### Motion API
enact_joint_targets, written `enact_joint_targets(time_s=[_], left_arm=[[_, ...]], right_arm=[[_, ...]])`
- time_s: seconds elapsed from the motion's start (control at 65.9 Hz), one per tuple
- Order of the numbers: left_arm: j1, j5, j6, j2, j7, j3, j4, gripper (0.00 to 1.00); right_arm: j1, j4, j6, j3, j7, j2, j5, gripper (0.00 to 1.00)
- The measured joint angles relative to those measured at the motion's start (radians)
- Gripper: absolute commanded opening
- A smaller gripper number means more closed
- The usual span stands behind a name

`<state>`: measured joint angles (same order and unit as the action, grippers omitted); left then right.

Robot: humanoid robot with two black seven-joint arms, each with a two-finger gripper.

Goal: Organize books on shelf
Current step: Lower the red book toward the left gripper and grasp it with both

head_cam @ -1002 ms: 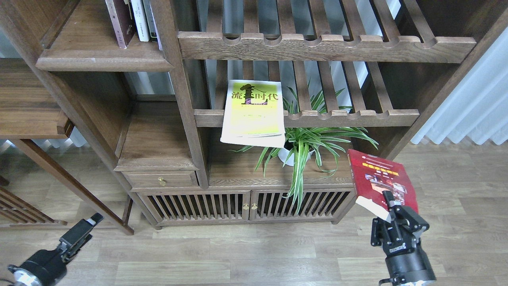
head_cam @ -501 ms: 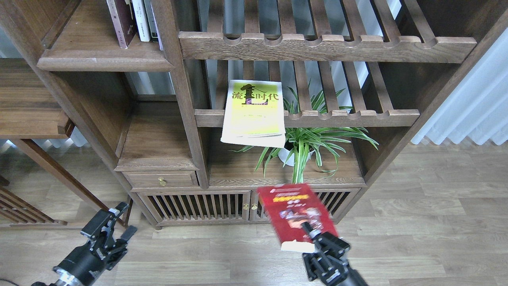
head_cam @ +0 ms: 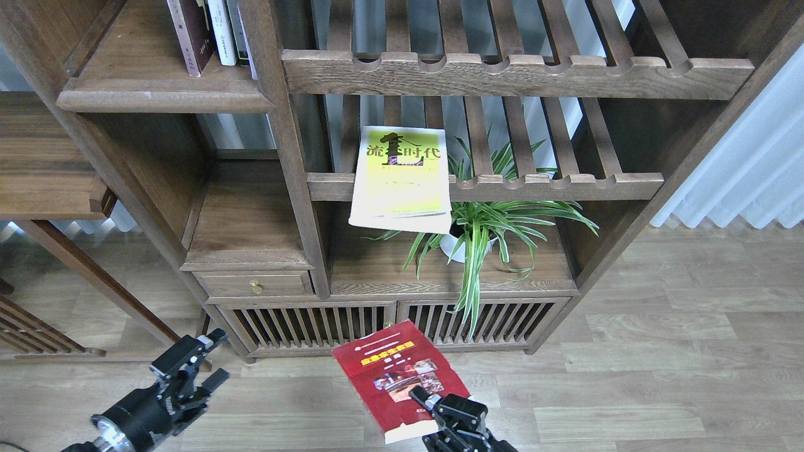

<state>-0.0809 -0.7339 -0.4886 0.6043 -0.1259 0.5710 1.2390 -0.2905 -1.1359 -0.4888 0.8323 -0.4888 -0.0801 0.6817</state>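
Mid-carry: right claw gripped red book low, shelf far up-left of it; left claw hung open; next book moves left for left claw to grip too.

the lime-yellow book lying on the slatted rack shows big black characters, "流" and "时代" with a dark figure between them, while the red book's yellow title is too small to read.

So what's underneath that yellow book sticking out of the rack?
The lime-yellow book lies on the slatted rack, its front overhanging the rail. Below are the wooden cabinet top and potted spider plant. The slats directly under it are hidden.
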Motion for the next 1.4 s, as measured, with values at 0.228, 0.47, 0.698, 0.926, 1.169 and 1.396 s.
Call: enact_joint_targets(time_s=[0.228, 0.47, 0.698, 0.926, 1.169, 1.396], left_arm=[[-0.059, 0.012, 0.0, -0.056, 0.006, -0.088, 0.002, 1.0], [-0.107, 0.028, 0.0, -0.113, 0.008, -0.121, 0.0, 1.0], [-0.117, 0.039, 0.0, -0.128, 0.043, -0.123, 0.0, 0.98], [-0.118, 0.103, 0.0, -0.172, 0.098, -0.134, -0.001, 0.87], [-0.114, 0.125, 0.0, -0.187, 0.103, -0.199, -0.001, 0.61], [-0.093, 0.125, 0.0, -0.194, 0.111, -0.209, -0.001, 0.11]], right_arm=[[0.042, 0.001, 0.0, -0.041, 0.0, 0.035, -0.003, 0.08], [0.104, 0.001, 0.0, -0.063, 0.0, 0.061, -0.006, 0.09], [0.12, 0.01, 0.0, -0.096, 0.0, 0.079, -0.008, 0.09], [0.126, 0.039, 0.0, -0.126, 0.0, 0.08, -0.01, 0.1], [0.122, 0.045, 0.0, -0.134, 0.0, 0.08, -0.012, 0.1], [0.113, 0.045, 0.0, -0.135, 0.0, 0.08, -0.019, 0.11]])
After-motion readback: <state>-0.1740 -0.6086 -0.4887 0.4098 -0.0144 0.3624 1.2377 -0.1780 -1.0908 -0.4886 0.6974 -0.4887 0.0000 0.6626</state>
